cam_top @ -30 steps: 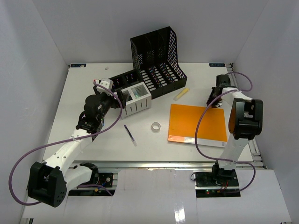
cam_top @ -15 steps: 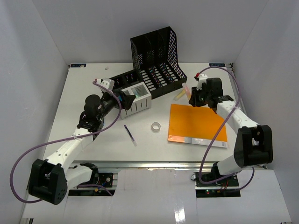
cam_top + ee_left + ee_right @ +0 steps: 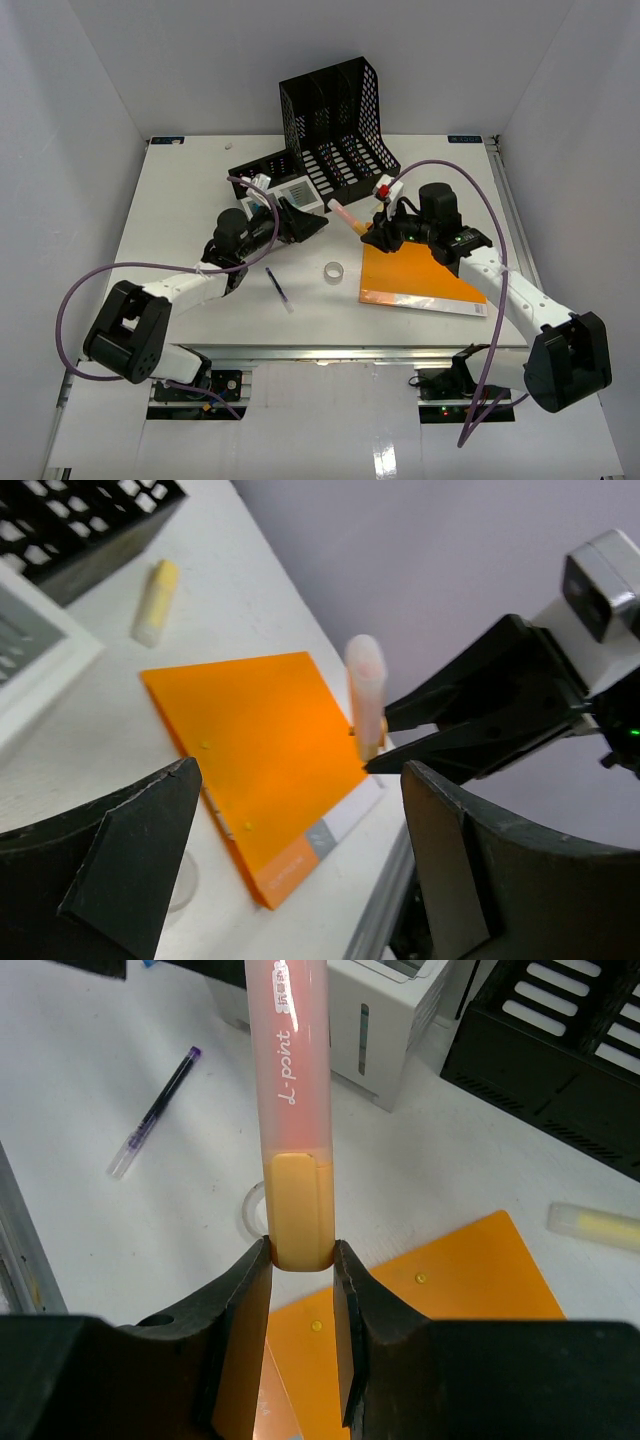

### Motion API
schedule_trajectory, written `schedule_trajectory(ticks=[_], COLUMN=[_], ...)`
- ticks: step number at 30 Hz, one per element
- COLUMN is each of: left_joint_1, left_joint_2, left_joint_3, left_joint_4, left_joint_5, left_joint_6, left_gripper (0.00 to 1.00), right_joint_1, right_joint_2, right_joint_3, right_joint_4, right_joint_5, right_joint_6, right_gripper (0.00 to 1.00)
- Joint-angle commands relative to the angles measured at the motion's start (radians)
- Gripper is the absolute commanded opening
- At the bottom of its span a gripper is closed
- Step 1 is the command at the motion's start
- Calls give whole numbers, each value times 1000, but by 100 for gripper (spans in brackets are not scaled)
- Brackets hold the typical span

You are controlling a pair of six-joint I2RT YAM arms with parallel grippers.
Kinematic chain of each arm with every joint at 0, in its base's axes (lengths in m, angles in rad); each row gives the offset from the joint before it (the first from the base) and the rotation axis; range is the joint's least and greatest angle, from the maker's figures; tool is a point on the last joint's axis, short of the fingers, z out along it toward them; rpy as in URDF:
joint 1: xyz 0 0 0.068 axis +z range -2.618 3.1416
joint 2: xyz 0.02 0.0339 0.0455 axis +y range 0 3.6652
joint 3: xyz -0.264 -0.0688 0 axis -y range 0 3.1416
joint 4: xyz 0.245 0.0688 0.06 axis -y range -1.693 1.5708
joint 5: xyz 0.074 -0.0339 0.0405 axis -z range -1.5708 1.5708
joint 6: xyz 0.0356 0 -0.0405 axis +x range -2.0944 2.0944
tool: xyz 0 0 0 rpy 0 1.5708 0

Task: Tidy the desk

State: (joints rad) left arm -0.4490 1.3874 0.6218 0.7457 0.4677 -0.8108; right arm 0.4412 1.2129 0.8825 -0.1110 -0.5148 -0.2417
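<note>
My right gripper (image 3: pixel 300 1252) is shut on the yellow butt end of a pink highlighter (image 3: pixel 290 1080), holding it above the desk (image 3: pixel 180 200) near the left corner of an orange folder (image 3: pixel 420 275). From above, the right gripper (image 3: pixel 368 232) sits mid-desk with the highlighter (image 3: pixel 345 214) sticking out to the upper left. My left gripper (image 3: pixel 320 226) points at it from the left, open and empty, a short gap away. In the left wrist view the highlighter (image 3: pixel 365 695) stands between the left gripper's (image 3: pixel 300 770) wide black fingers (image 3: pixel 130 860), apart from them.
A black file organizer (image 3: pixel 335 120) and a white pen holder (image 3: pixel 385 1020) stand at the back. A clear tape ring (image 3: pixel 334 270) and a purple pen (image 3: pixel 279 288) lie in front. A yellow highlighter (image 3: pixel 155 602) lies beyond the folder.
My right arm swung from the far right to the middle, carrying the highlighter. The left gripper left the white pen holder, moved right toward it and narrowed slightly.
</note>
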Motion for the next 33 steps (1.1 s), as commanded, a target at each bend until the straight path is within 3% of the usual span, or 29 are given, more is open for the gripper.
schedule_trajectory(ticks=[1,15,21,22,25,27,30,33], left_joint_1=[-38,-74,-74,-74,-74,-74,-75,-70], left_joint_2=[18,106,115,111,98,86,65,43], left_joint_3=[16,63,81,82,81,82,96,133], left_joint_4=[134,150,139,133,108,82,-1,-115], left_joint_5=[-19,-36,-24,-20,-22,-27,-53,-120], left_joint_6=[-114,-195,-199,-195,-179,-157,-102,-8], left_gripper=[92,72,44,31,17,9,2,0], right_joint_1=[13,110,131,131,134,134,133,130], right_joint_2=[21,14,36,40,48,53,64,61], right_joint_3=[41,35,36,38,45,52,67,73], right_joint_4=[57,72,77,77,80,78,64,26], right_joint_5=[-46,-47,-3,8,38,47,66,57], right_joint_6=[22,-14,-28,-30,-32,-41,-53,-138], right_gripper=[8,8,8,8,8,14,69,92])
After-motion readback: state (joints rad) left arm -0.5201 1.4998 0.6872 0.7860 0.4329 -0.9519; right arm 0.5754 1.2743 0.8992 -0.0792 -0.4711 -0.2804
